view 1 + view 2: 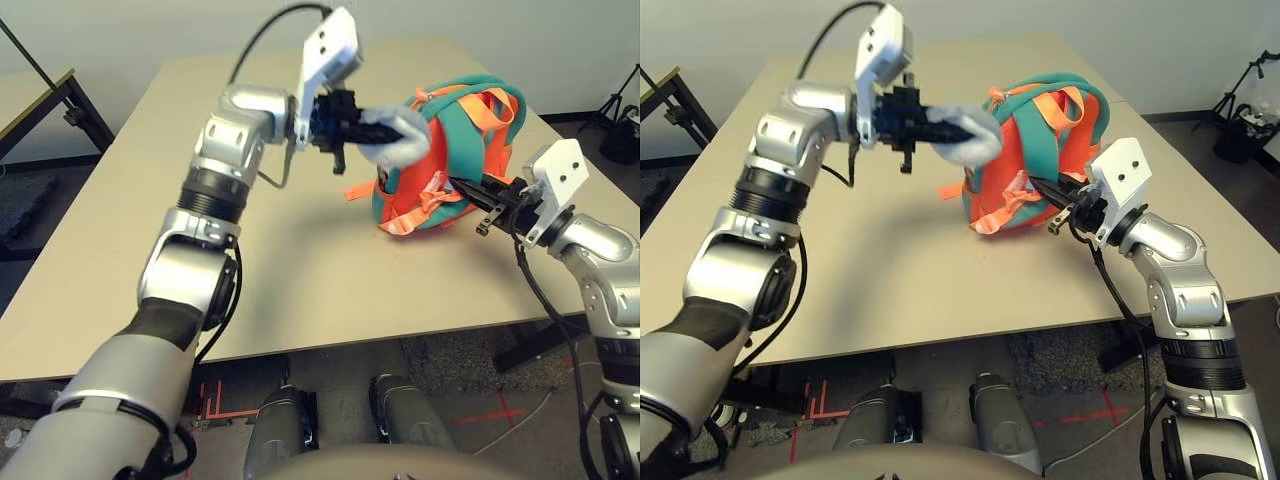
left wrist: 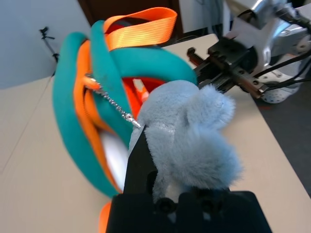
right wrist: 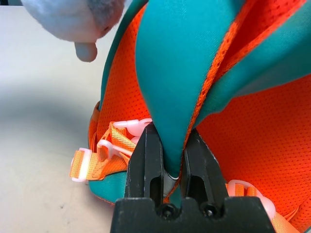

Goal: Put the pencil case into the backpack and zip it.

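- Your left end effector [image 1: 352, 128] is clamped tight on the grey plush toy on the backpack's zipper pull, with the toy bunched between its fingers.
- Your right end effector [image 3: 170, 160] is pinched nearly closed on a teal strap [image 3: 180, 68], the fabric running up from between its fingers.
- The backpack hangs between your two end effectors, its lower end resting on the table [image 1: 300, 260]; the orange mesh back panel [image 3: 252, 141] sits just beyond the right fingers.
- Its long axis runs roughly upright and leans a little, with the orange top loop [image 2: 141, 24] up and the buckled straps [image 1: 420, 205] towards the table.
- The pale surface [image 2: 114, 162] inside the gap beside the left fingers may be the pencil case, though that view is too blurred for you to be sure.
- The small metal zipper pull chain [image 2: 112, 102] runs taut from the bag to the left fingers, and the opening reads as still gaping.
- Judged from this, loading is probably done, and zipping is what remains for you.
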